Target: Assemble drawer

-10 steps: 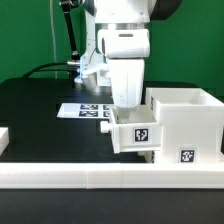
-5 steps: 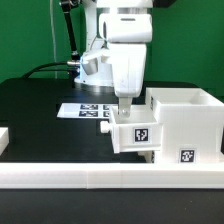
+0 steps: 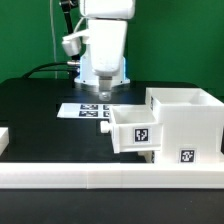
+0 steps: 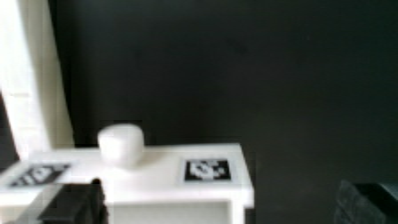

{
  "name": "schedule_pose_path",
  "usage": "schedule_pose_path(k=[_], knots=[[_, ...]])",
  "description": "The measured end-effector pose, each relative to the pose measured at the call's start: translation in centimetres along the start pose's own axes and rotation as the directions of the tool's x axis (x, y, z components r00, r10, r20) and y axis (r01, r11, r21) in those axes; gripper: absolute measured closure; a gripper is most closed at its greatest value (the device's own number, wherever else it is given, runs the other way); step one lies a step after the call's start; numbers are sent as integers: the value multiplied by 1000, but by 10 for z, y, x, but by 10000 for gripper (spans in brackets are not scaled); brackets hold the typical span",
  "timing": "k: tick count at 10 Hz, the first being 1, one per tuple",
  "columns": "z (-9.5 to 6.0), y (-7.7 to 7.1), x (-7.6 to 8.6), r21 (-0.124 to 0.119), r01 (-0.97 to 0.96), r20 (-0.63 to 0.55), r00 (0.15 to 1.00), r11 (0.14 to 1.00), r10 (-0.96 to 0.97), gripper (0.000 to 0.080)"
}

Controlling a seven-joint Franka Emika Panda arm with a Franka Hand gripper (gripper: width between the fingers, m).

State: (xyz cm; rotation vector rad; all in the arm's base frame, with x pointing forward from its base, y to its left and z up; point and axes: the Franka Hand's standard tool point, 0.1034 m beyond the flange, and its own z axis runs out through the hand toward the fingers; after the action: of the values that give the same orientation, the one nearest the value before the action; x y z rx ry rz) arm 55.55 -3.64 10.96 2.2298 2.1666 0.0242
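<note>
Pincer: the pincer (image 3: 104, 92) hangs above the marker board (image 3: 85, 110), clear of the parts; it grips nothing, and it is open.
Housing: the housing (image 3: 186, 122) stands on the black tabletop (image 3: 40, 110), against the long white rail (image 3: 110, 178), at the exterior view's right.
Tray: one tray (image 3: 132, 127) sits partly pushed into the housing, its front projecting.
Done: first tray appears started.
Outstanding: full seating unconfirmed; a second tray is not identifiable.

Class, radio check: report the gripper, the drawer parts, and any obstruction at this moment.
Gripper raised over the marker board, holding nothing; jaws open. Tray sits partway in housing, sticking out. Nothing blocking.
</note>
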Motion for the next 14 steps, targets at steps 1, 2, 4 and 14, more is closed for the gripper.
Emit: schedule_pose_path(k=[1,2,4,14], knots=[[-2,4,-6,4,-10,4,1000,1000,10,150],[-4,7,-8,-2,-15,6,1000,1000,15,150],[-2,6,-7,2,-14,5,1000,1000,14,150],[42,0,-24,63,46,-19,999,997,-45,150]])
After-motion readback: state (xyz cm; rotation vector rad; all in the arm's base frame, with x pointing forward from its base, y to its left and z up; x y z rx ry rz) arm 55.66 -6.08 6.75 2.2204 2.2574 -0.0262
